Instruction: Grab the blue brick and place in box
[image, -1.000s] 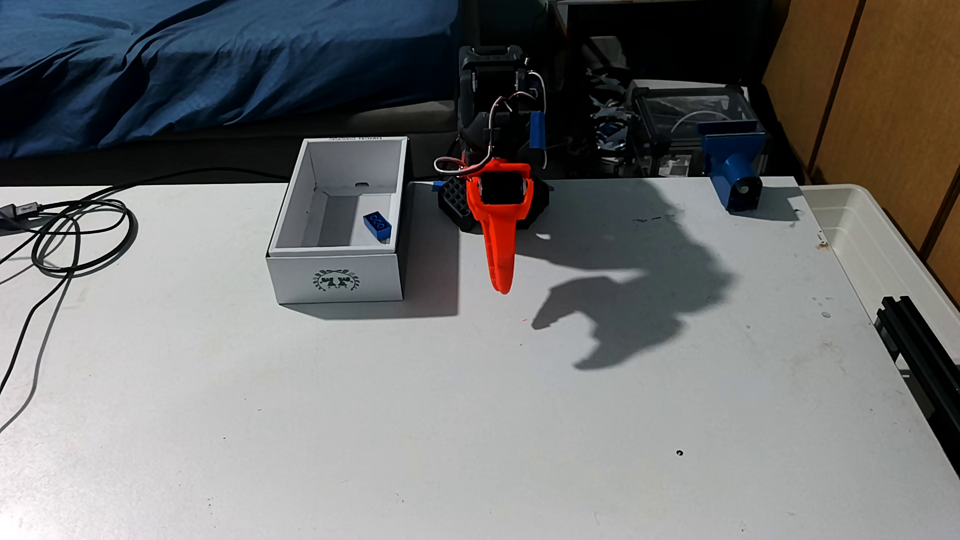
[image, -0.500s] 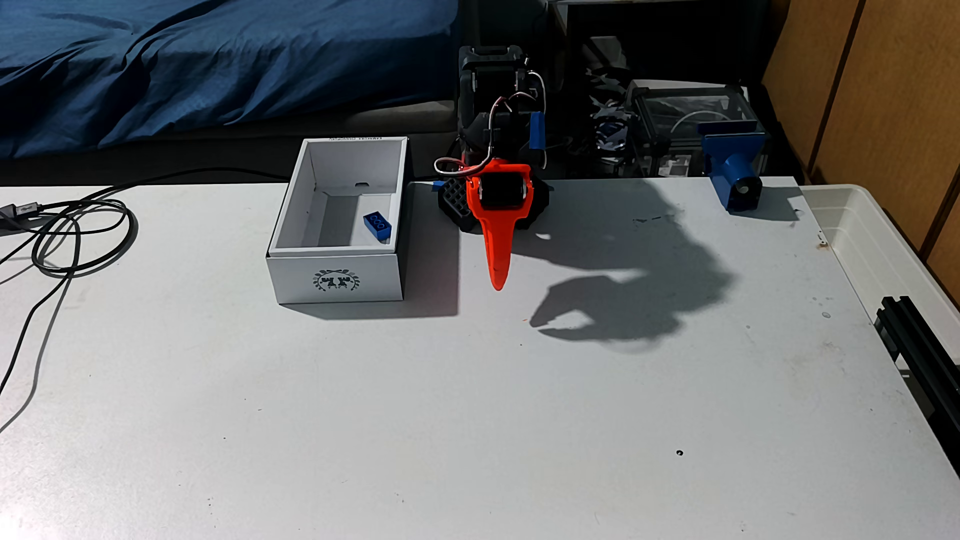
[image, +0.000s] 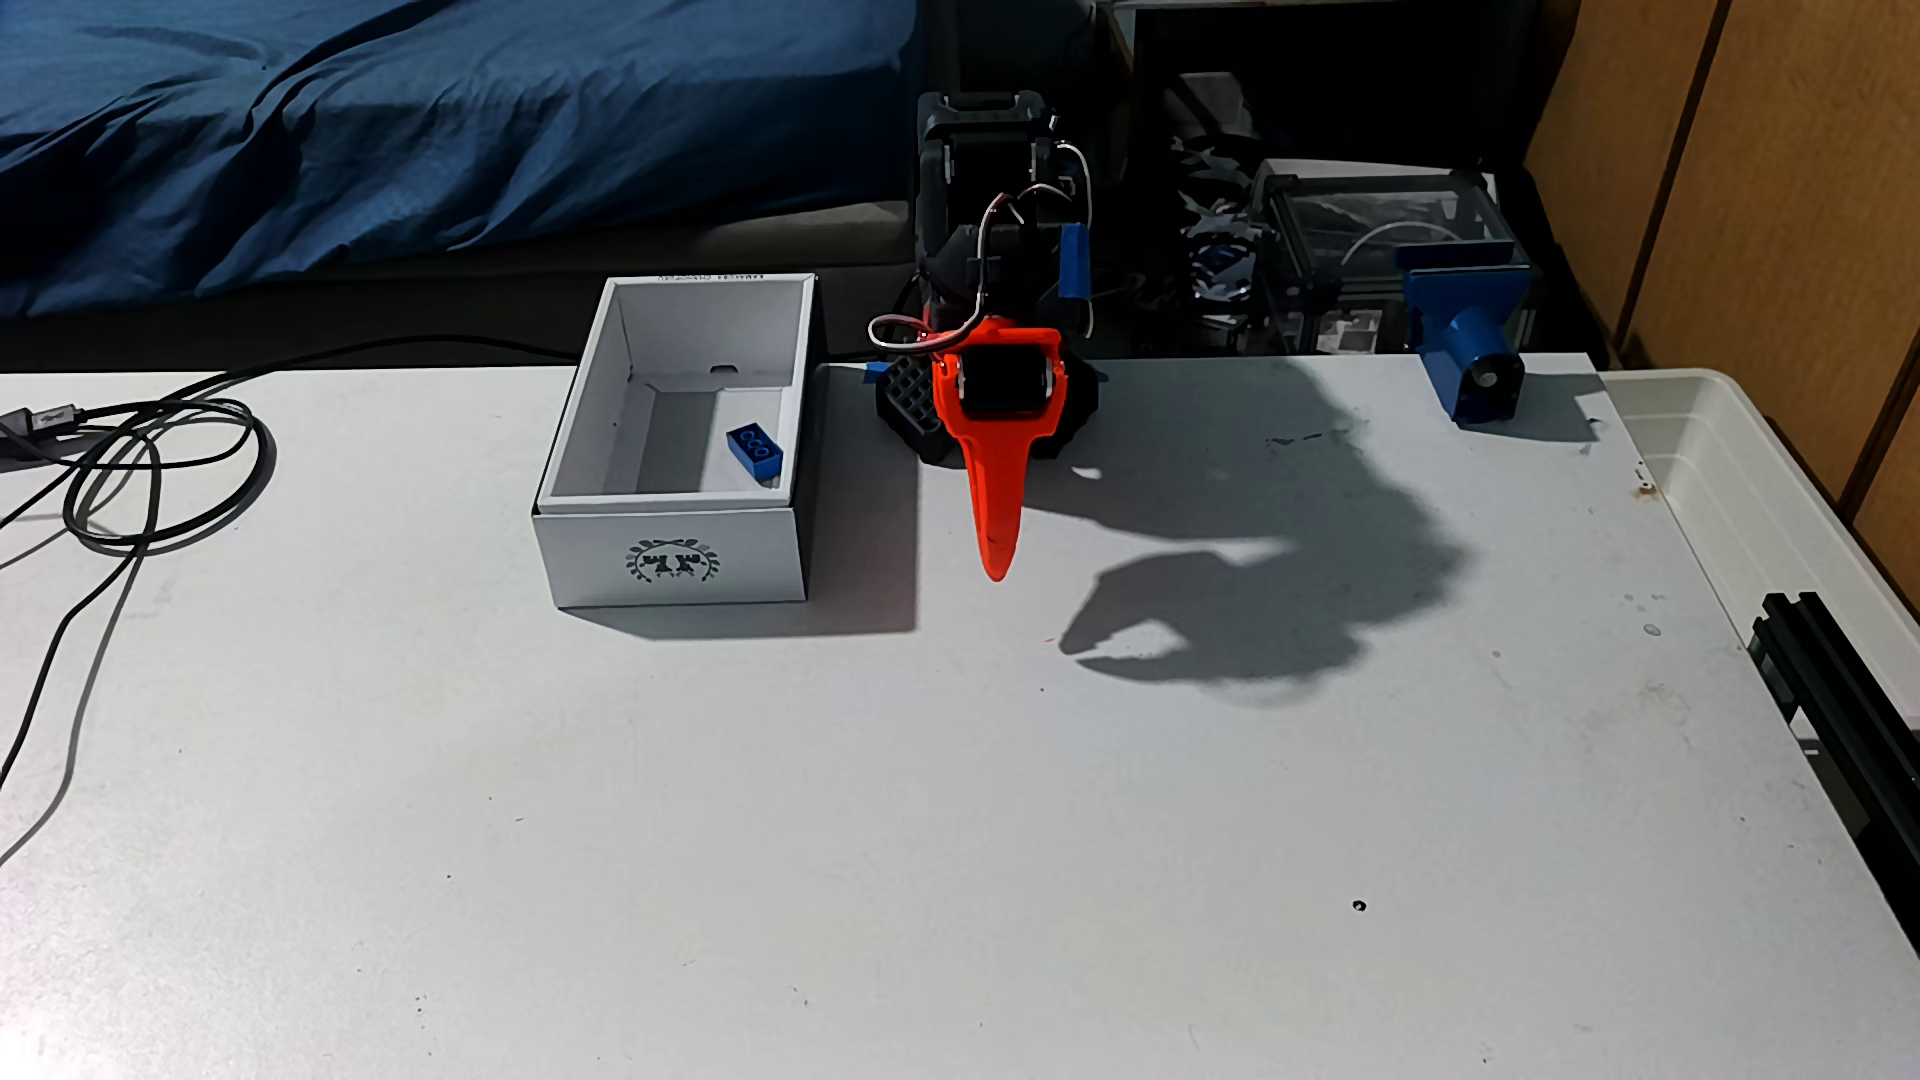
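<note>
In the fixed view, a coil of dark cable lies at the left of the white tabletop, and to its right stands the box, open-topped with its wreath emblem facing the camera; the blue brick rests on the box floor against the right wall. Right of the box, the orange jaws point down above the tabletop, closed to a single tip and empty, their shadow falling to the right. At the far right rear corner sits a blue printed block beside a translucent tub.

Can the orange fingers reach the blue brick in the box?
Probably yes. The box is open on top, and the blue brick lies uncovered inside, just beside the gripper, with nothing between them except the box's thin wall.
</note>
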